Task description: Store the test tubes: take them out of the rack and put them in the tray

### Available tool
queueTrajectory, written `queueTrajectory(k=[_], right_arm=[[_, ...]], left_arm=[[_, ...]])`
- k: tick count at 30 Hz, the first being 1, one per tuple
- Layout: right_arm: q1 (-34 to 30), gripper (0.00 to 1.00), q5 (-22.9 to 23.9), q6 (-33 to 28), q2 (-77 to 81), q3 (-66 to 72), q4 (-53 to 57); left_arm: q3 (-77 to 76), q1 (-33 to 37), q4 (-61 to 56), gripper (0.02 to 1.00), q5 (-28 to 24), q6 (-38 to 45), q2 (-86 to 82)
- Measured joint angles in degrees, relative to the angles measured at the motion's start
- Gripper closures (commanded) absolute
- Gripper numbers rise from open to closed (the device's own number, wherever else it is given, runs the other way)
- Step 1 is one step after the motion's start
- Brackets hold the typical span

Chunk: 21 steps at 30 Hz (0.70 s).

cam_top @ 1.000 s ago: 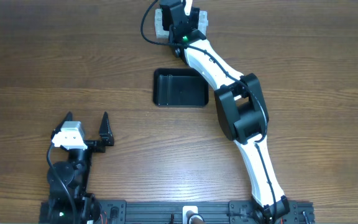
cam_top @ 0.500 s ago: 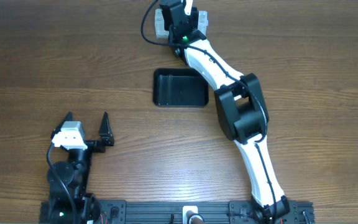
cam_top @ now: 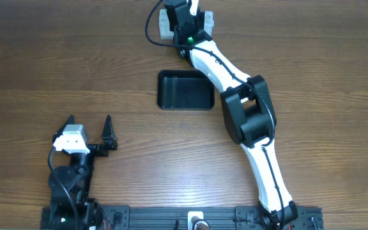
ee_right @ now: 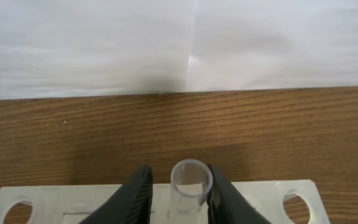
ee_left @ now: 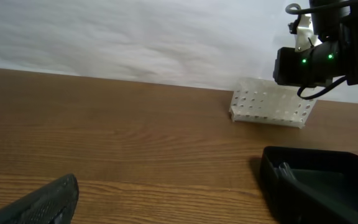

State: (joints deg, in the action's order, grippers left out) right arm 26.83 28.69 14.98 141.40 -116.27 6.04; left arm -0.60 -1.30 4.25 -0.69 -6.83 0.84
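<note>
Only the right gripper's fingers have moved since the earlier frames. Brown wood-grain table [cam_top: 56,51] runs back to a plain white wall [ee_right: 166,37]. Right arm stretches long across to the far edge, its right gripper [ee_right: 178,173] over the white rack [ee_left: 269,107], fingers parted around a clear test tube [ee_right: 190,193] standing upright in a rack hole, with a gap on one side. Black tray [cam_top: 184,91] sits just in front of the rack. Left gripper [cam_top: 89,122] rests near its base, spread wide.
</note>
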Motion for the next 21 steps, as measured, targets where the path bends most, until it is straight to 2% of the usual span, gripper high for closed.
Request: queueTrajectory(k=[15, 21], right_arm=[[-0.2, 0.921, 0.0, 0.0, 0.0, 0.0, 0.4], [-0.2, 0.941, 0.0, 0.0, 0.0, 0.0, 0.4]], left_arm=[[0.0, 0.0, 0.0, 0.02, 0.0, 0.0, 0.0], [0.0, 0.0, 0.0, 0.018, 0.0, 0.0, 0.0]])
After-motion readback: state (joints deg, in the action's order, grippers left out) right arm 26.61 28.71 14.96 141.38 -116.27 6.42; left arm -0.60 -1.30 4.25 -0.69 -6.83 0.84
